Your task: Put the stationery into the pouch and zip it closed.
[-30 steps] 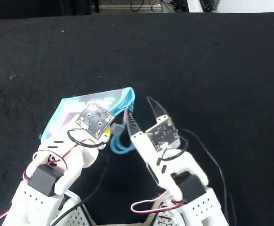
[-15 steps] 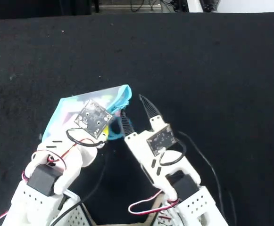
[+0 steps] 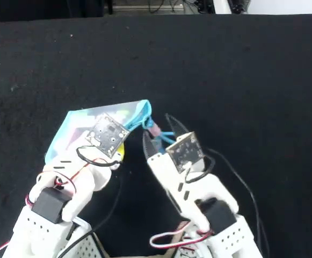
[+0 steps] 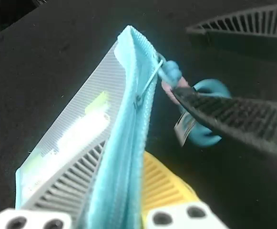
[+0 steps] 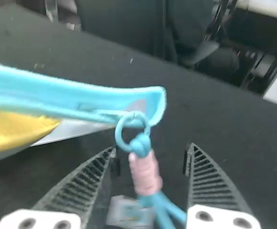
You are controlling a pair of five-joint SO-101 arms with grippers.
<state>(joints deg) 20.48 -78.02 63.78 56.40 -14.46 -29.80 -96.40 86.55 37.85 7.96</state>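
Stationery looks already inside the pouch [image 3: 83, 126], which is held above the surface [image 3: 225, 70]. Left fingers [image 4: 152, 164] pinch its zip edge. Right fingers [image 5: 198, 167] are spread either side of the pull [image 5: 140, 171], not gripping. We judge the zip nearly shut, so a final tug may remain. The slider is blurred and the contents are unclear.

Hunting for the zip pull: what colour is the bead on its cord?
Pink bead; clearest in right wrist view.

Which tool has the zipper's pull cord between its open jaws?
The right tool: its jaws stand open with the pull cord between them; the left tool is shut on the pouch.
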